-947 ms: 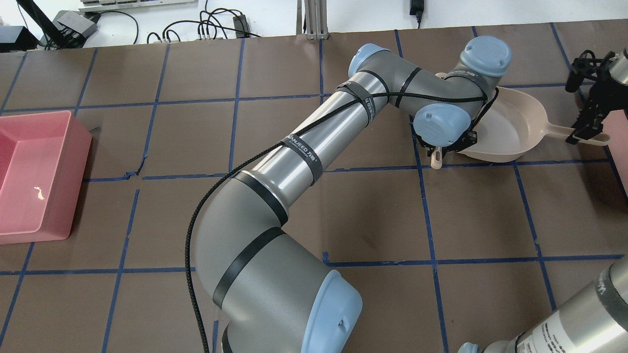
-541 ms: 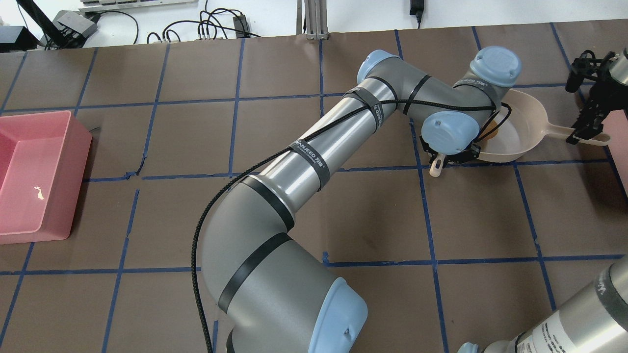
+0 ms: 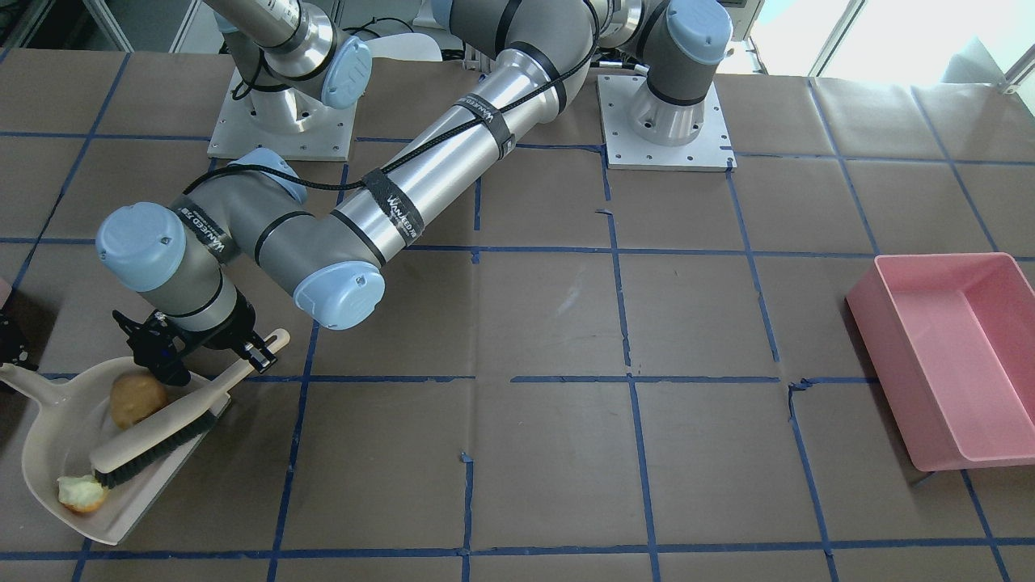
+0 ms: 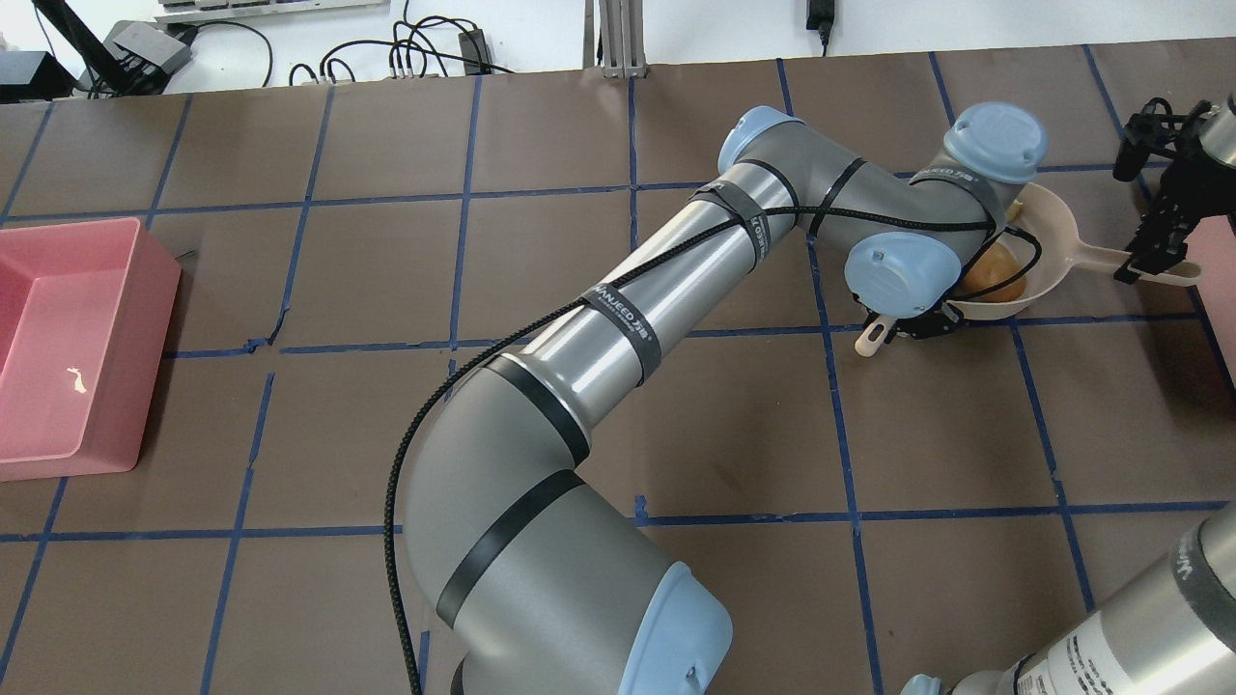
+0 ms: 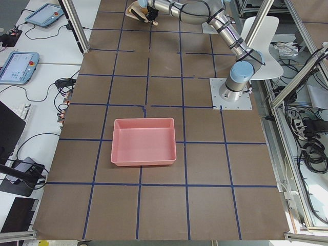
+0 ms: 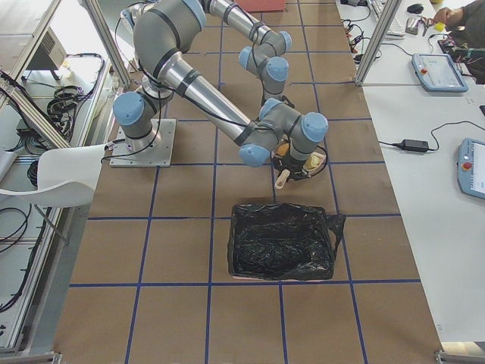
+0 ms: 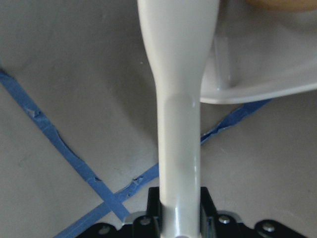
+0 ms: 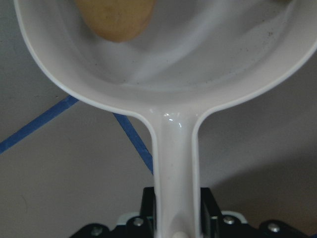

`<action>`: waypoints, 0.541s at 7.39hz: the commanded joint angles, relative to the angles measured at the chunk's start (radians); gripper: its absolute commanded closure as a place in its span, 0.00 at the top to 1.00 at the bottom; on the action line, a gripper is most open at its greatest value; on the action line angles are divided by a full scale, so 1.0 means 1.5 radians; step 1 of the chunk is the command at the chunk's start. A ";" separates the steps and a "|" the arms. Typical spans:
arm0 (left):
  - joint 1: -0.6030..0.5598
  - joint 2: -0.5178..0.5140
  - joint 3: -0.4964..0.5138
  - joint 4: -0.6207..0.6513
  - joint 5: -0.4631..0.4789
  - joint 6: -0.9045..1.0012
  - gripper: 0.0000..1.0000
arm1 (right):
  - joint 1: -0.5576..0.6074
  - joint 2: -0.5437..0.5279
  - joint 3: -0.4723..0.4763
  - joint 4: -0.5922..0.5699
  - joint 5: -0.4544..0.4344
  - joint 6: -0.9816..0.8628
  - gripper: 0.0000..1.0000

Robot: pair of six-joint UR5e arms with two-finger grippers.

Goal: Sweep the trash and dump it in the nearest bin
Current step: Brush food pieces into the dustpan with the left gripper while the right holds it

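The cream dustpan (image 3: 48, 436) lies on the table with its handle in my right gripper (image 8: 176, 218), which is shut on it and also shows in the overhead view (image 4: 1149, 259). My left gripper (image 3: 247, 360) is shut on the handle of the cream brush (image 3: 162, 432); the bristles rest inside the pan. The tan-brown lump (image 3: 136, 398) sits in the pan behind the brush and shows in the overhead view (image 4: 995, 275). One pale yellow-green chunk (image 3: 81, 493) lies in the pan at the brush's tip. A second chunk is hidden.
A black bag-lined bin (image 6: 282, 243) stands close beside the dustpan (image 6: 307, 161). A pink bin (image 4: 68, 347) sits far off at the table's other end. My left arm (image 4: 628, 319) stretches diagonally across the table's middle.
My left arm has pushed the brush to the right, deeper into the dustpan. The tan lump now shows inside the pan. The right gripper and the pan have stayed put.
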 commanded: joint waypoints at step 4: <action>-0.003 0.021 -0.004 -0.028 0.009 0.170 0.02 | -0.001 0.002 -0.001 -0.001 0.008 -0.002 0.17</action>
